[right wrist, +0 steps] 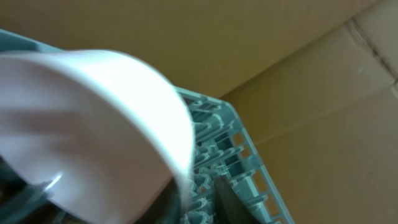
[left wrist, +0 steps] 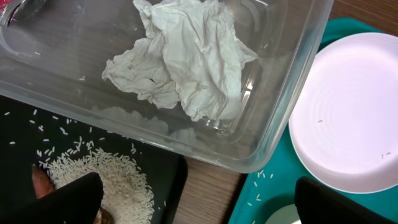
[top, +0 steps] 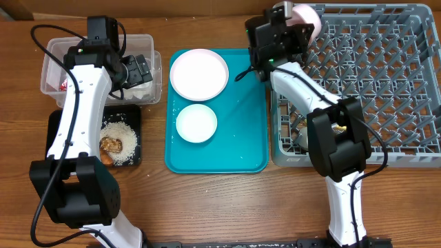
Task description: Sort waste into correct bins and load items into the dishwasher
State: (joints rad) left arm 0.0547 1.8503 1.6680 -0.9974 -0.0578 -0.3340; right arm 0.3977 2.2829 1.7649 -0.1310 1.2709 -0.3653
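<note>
right jaws release a small pink bowl (top: pixel 305 15) over the 11 o'clock corner of the grey dish rack (top: pixel 386 69). left jaws hang spread above the clear tub (top: pixel 49 69) at the worktop's 10 o'clock, crumpled napkin (left wrist: pixel 186 62) inside.

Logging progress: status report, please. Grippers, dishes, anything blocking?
Left gripper open at clear tub, napkin inside. Right gripper releasing bowl above dish rack corner. Plate, second bowl on teal tray. Nothing blocking.

The tub (top: pixel 49 69) sits far left, the napkin (left wrist: pixel 186 56) inside; the flat tray (left wrist: pixel 165 177) lies just near of it, holding rice (top: pixel 127 141). The middle tray (top: pixel 241 131) carries the plate (top: pixel 198 74), with a bowl (top: pixel 196 122) nearer. The dish rack (top: pixel 386 83) stands on its right.
</note>
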